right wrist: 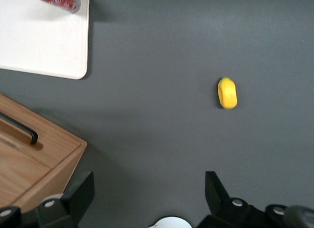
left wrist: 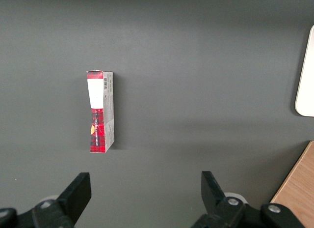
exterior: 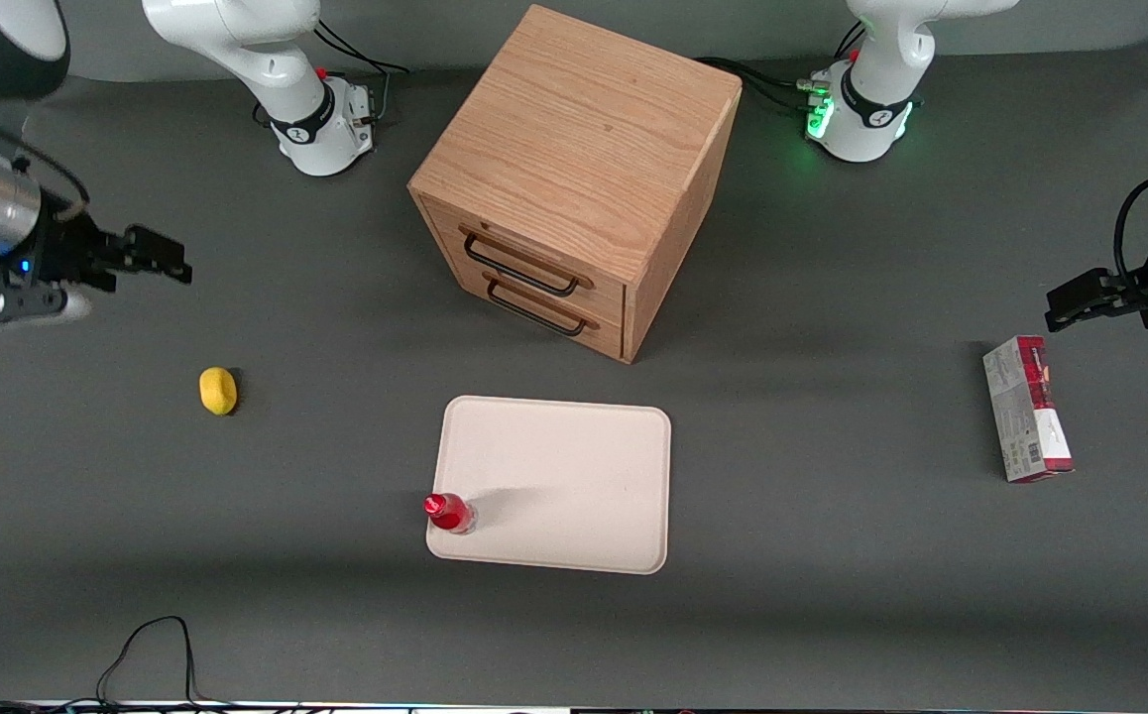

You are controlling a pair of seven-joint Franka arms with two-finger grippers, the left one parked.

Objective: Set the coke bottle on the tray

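Front view: coke bottle stands upright on the tray's front left corner. The tool hangs wide open and empty above the tabletop, well apart from both.

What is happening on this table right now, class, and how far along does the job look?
The coke bottle stands upright on a corner of the tray, so the placing looks done. The right arm's gripper is open, holds nothing, and hangs above the table toward the working arm's end, well away from the tray. A yellow lemon-like object lies on the table near it, and the wooden cabinet sits farther from the camera than the tray.
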